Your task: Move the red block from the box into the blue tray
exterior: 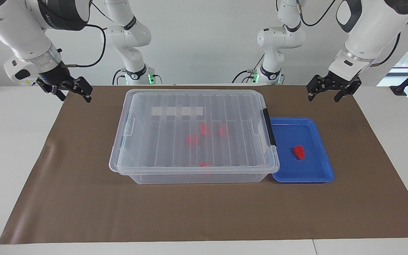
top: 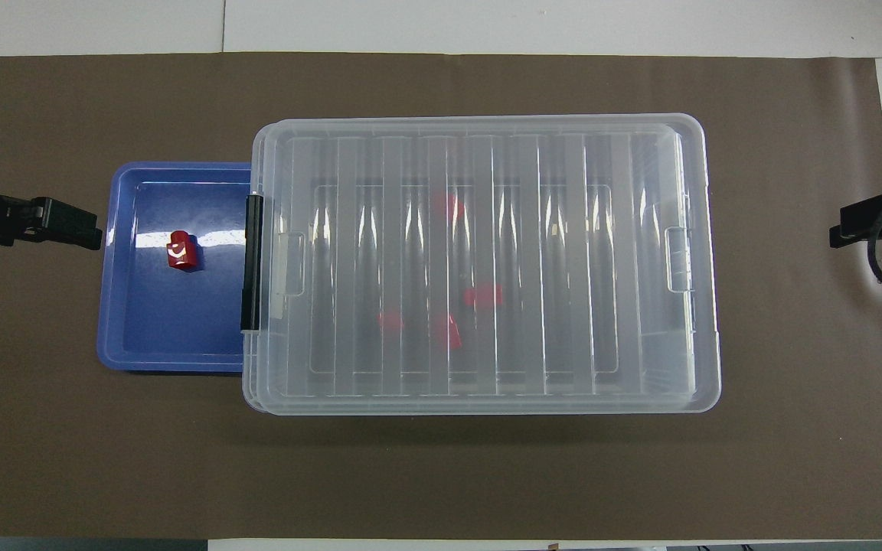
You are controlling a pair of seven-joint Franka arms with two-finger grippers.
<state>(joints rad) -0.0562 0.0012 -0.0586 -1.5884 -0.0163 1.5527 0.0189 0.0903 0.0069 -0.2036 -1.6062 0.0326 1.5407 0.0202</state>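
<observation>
Red pieces (exterior: 192, 139) inside the box (exterior: 194, 170) blur behind its ribbed lid (exterior: 161, 120).

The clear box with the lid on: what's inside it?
Through the ribbed lid of the box, four small red pieces show as blurs, such as one at. Their exact shapes cannot be made out through the lid.

The box (exterior: 194, 136), a clear bin with its ribbed lid (exterior: 195, 129) on, sits on the brown mat (exterior: 83, 198). Blurred red pieces (exterior: 192, 140) show through the lid. Touching the box at its dark latch (exterior: 270, 127), toward the left arm's end of the table, lies the blue tray (exterior: 315, 170); a red block (exterior: 299, 152) rests in it. The left gripper (exterior: 328, 92) hangs with fingers apart over the mat, past the tray's end. The right gripper (exterior: 71, 92) hangs fingers apart over the mat's edge, well apart from the box.
</observation>
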